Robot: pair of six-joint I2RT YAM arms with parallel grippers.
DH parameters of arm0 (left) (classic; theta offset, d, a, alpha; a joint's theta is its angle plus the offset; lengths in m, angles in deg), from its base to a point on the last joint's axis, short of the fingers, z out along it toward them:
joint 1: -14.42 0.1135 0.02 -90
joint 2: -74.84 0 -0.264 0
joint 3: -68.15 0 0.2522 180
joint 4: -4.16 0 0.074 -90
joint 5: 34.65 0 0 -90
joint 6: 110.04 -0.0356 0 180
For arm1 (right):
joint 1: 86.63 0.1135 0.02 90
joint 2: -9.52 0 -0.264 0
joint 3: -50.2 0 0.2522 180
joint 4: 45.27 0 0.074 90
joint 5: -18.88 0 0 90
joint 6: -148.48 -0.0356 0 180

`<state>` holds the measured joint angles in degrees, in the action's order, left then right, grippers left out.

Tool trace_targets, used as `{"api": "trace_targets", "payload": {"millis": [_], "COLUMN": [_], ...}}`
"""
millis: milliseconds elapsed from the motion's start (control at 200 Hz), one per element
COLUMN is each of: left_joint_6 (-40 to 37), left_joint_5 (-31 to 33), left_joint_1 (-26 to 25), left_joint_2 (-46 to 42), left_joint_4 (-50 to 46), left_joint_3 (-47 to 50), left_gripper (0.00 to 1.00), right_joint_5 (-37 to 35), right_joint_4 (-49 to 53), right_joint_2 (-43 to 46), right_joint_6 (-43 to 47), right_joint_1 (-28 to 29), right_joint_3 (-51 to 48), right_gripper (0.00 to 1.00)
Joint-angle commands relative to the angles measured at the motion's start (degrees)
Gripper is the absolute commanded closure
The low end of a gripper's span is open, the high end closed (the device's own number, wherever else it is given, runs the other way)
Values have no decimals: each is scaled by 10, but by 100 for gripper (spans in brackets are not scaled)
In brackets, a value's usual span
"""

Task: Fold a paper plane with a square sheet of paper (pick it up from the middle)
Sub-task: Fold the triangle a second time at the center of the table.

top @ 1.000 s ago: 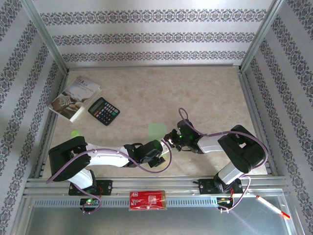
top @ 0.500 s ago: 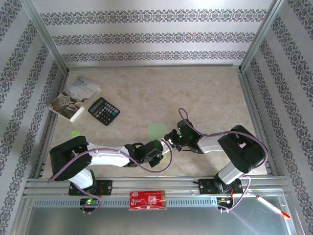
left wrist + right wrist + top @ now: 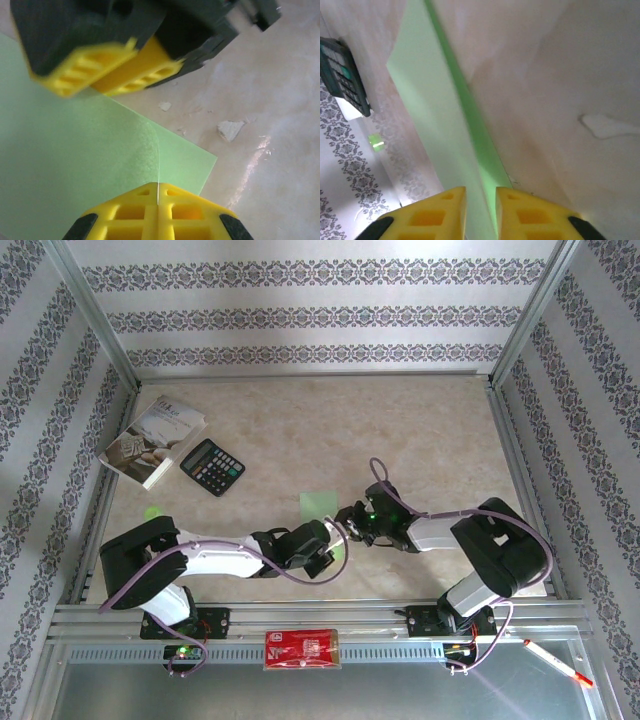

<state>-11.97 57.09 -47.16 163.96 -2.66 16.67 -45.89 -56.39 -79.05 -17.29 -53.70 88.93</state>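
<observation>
Two grippers, top view: left gripper [image 3: 333,542] and right gripper [image 3: 349,521] tip to tip, a little toward 6 o'clock from the table [image 3: 430,430] centre, both at the right edge of the square sheet of paper [image 3: 318,504].
Sheet, top view: light green, mostly flat on the table, right edge raised toward the fingertips; well apart from the calculator [image 3: 212,467] and the booklet [image 3: 152,443], both off at 10 o'clock.
Direction, top view: sheet at about 11 o'clock from the left gripper and about 10 o'clock from the right gripper; both about equally close to its edge.
Left gripper, left wrist view: left gripper [image 3: 157,200] pressed together, thin edge of the sheet running into the seam between the pads, so pinching the sheet.
Sheet, left wrist view: spreading from the pinch toward 9 and 10 o'clock, one corner pointing to 3 o'clock over the pale table.
Right gripper, left wrist view: blurred, at 11 o'clock over the same sheet; grip not readable here.
Right gripper, right wrist view: right gripper [image 3: 481,205] a little spread, narrow gap, sheet passing through the gap; no firm pinch visible.
Long axis, right wrist view: narrow green band from 6 o'clock at the fingertips up to 11 o'clock, seen almost edge-on; calculator at 9 o'clock.
Step, as judgement: regrasp of the sheet between the arms, hold on the left side; no pointed shape visible, so probably an early part of the task.
Next move, as judgement: turns on the sheet lying away from both tips toward 10 to 11 o'clock.
</observation>
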Motion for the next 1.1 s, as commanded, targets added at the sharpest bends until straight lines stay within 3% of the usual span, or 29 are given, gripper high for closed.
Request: {"api": "trace_targets", "payload": {"millis": [0, 135, 280, 709, 1094], "left_joint_6": [42, 84, 106, 152, 202], "left_joint_5": [-58, -139, -182, -218, -272], "left_joint_1": [28, 70, 92, 107, 150], "left_joint_2": [-25, -32, -29, -21, -8], "left_joint_4": [41, 86, 104, 150, 204], "left_joint_3": [21, 44, 53, 80, 101], "left_gripper": [100, 100, 100, 100, 100], "right_joint_5": [5, 0, 14, 51, 63], "right_joint_4": [38, 95, 111, 108, 125], "right_joint_2": [42, 96, 103, -52, -129], "right_joint_6": [37, 94, 147, 200, 248], "right_joint_1": [-25, -61, -62, -14, -18], "right_joint_3": [-17, -24, 12, 147, 165], "right_gripper": [69, 64, 66, 89, 93]}}
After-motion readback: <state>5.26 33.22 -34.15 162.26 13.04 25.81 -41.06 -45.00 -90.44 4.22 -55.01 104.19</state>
